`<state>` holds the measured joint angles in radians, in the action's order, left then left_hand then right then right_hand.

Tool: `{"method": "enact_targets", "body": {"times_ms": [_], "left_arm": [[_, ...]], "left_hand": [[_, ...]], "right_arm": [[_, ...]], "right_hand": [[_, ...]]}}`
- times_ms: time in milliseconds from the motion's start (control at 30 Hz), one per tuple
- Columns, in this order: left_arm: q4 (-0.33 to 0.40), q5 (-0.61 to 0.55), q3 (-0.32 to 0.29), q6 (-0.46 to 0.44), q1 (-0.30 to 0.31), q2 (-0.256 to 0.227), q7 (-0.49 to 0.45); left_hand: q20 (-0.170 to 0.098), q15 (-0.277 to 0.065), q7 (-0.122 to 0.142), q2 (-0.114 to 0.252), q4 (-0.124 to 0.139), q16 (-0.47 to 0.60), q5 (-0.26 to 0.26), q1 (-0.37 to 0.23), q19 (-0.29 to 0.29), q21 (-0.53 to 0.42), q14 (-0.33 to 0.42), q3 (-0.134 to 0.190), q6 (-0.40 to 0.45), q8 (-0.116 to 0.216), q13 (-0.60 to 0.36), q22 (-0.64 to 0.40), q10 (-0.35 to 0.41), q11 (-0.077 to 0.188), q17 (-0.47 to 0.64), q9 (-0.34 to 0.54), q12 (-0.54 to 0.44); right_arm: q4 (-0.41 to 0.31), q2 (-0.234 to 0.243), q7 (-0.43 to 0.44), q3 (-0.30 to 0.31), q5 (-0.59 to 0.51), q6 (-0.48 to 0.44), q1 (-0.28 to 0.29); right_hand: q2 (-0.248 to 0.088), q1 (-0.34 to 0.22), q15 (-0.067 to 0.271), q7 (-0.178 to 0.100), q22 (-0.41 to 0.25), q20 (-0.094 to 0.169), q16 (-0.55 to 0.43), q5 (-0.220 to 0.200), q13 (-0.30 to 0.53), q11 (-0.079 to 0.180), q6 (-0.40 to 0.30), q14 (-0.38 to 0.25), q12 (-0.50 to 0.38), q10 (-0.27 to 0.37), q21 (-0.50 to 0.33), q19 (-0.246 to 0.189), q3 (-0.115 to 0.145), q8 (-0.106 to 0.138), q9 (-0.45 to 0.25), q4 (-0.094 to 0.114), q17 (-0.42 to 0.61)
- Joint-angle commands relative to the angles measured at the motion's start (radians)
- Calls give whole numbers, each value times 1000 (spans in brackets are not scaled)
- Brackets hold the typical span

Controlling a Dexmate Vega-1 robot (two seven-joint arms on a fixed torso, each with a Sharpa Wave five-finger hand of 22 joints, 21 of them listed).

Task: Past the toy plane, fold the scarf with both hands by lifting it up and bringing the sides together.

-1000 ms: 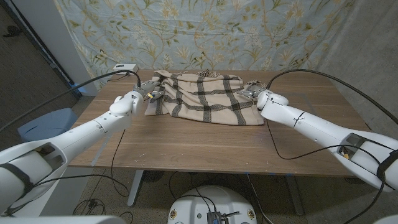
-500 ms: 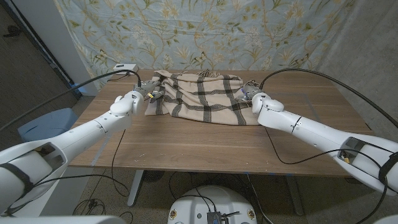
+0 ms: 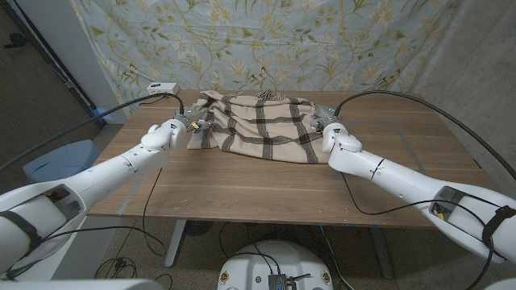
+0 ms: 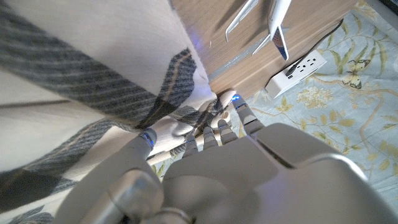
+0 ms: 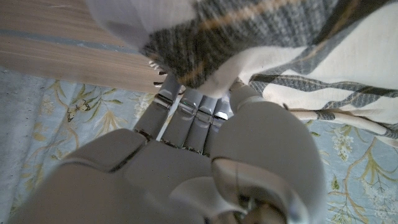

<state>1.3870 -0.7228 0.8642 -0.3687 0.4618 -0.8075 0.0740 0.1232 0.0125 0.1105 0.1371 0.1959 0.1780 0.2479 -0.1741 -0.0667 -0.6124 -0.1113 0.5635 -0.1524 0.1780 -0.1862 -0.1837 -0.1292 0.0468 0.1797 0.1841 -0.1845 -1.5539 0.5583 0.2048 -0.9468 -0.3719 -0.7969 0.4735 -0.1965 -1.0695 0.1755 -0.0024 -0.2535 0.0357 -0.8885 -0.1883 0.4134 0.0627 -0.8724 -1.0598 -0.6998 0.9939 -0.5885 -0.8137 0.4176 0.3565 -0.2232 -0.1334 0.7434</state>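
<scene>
We see the scarf [image 3: 256, 127] lying bunched at the far side of the tabletop [image 3: 266, 181], the toy plane [image 4: 273, 18] off to its left. Our left hand [image 3: 193, 122] has its fingers [image 4: 214, 130] open at the scarf's left edge, and our right hand [image 3: 324, 121] grips the right edge.

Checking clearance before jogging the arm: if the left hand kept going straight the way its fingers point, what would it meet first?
The scarf: the left hand already has its fingertips at the fabric's edge. The toy plane lies to the scarf's left on the table, seemingly off that line, though depth is unclear.
</scene>
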Motion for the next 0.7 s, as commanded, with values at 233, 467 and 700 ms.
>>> {"method": "enact_targets", "body": {"times_ms": [233,467,700], "left_arm": [[-86,3,54,99,-29,20,65],[-100,11,56,93,-20,29,67],[-105,14,58,104,-20,26,63]], "left_hand": [[3,-1,-6,66,5,2,4,41,-15,7,-36,16,-54,-7,-1,-5,-47,-3,7,2,2],[2,2,-13,66,6,2,5,53,-17,8,-46,19,-65,-5,-1,-6,-60,-6,7,3,2],[0,3,-15,66,6,4,5,61,-17,8,-47,20,-67,-2,-1,-6,-62,-7,8,3,0]], "right_arm": [[-22,-26,54,131,124,95,36],[5,-45,75,108,98,118,0],[41,-71,98,91,74,168,-36]], "right_hand": [[2,-37,43,9,-6,-9,-6,0,32,16,-27,-33,-36,21,-20,16,15,7,-6,0,19],[22,-91,38,13,-26,38,-99,1,138,5,-17,-30,-99,-9,-97,-10,-10,-5,-45,-14,182],[9,-121,40,10,-54,82,-190,-5,265,3,5,24,-155,-67,-178,20,-30,-11,-110,12,386]]}}
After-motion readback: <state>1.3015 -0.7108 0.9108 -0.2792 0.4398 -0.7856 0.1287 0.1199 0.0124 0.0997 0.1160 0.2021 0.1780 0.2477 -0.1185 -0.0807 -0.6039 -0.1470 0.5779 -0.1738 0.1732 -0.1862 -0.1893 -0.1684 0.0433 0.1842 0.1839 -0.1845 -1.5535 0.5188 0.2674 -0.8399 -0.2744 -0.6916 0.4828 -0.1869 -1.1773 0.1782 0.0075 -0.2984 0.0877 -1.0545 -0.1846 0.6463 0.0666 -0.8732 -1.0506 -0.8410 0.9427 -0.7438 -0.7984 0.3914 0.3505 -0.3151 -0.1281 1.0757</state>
